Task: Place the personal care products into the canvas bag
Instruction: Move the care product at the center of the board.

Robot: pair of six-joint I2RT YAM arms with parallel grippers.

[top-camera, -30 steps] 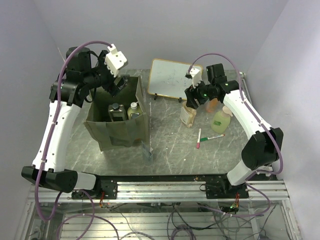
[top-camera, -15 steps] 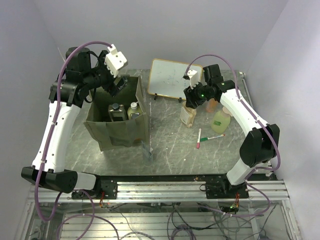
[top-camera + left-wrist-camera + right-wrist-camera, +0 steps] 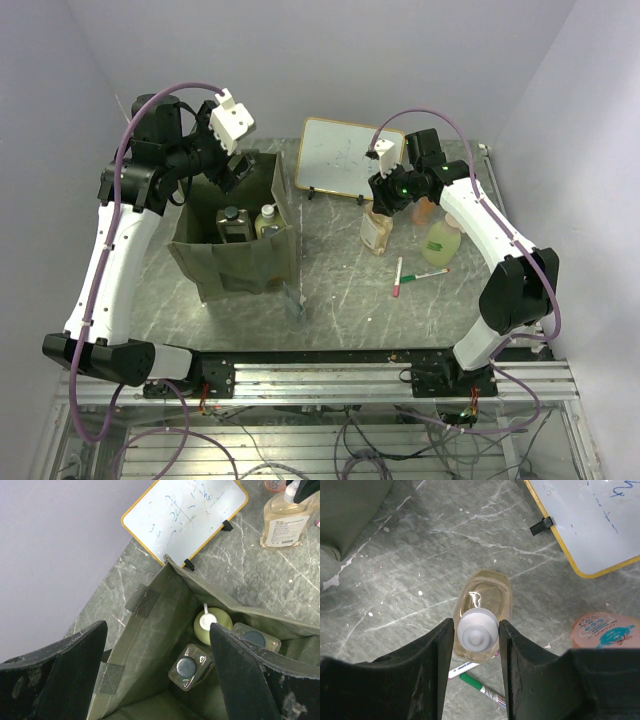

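A: We see matt, woven cloth on the canvas bag [image 3: 150,630], with rough fastening patches.
B: And we find the amber bottle [image 3: 485,592] glossy, clear plastic; the table [image 3: 410,545] looks like scuffed, veined stone, faintly shiny.

Plain pale lavender-grey walls [image 3: 300,60] on three sides. Grey-green marbled tabletop [image 3: 340,290], white scratches and scuffs all over. Silver aluminium rail frame [image 3: 330,380] along near edge, loose cables [image 3: 380,440] beneath. Soft even light, faint shadows.
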